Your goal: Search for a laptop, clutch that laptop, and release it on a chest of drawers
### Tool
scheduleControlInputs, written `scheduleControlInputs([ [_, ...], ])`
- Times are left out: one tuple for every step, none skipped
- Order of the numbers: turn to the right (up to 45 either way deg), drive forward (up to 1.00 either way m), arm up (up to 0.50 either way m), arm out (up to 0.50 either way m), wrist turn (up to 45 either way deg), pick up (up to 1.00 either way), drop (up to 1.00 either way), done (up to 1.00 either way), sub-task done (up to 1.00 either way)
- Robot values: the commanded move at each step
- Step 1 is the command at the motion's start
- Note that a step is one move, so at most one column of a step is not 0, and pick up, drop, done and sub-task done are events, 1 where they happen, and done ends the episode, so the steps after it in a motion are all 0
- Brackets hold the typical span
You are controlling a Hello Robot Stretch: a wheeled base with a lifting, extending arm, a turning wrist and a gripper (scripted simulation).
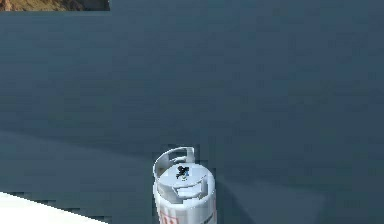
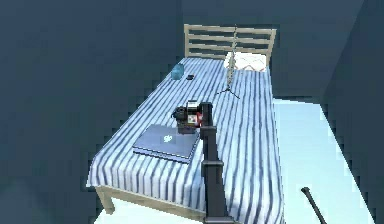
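A closed grey laptop (image 2: 165,143) lies flat on the striped bed (image 2: 245,130), near its foot end on the arm side view's left. The dark arm bar (image 2: 213,175) rises from the bottom edge over the bed. At its far end stands the gripper (image 2: 181,117), just beyond the laptop's far corner, with red and white parts around it. I cannot tell whether the gripper holds anything, nor whether it touches the laptop.
The bed has a wooden slatted headboard (image 2: 228,40), a pillow (image 2: 251,63), a thin stand on legs (image 2: 232,72) and a small blue bottle (image 2: 178,72). Dark blue walls surround it. In the forward view a white gas cylinder (image 1: 182,190) stands against a dark wall.
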Motion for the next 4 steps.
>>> scheduleControlInputs([
  [0.0,0.0,0.0,0.0,3.0,0.0,0.0,0.0,0.0],
  [0.0,0.0,-0.3,0.0,0.0,0.0,0.0,0.0,0.0],
  [0.0,0.0,0.0,0.0,0.0,1.0,0.0,0.0,0.0],
  [0.0,0.0,0.1,0.0,0.0,0.0,0.0,0.0,0.0],
])
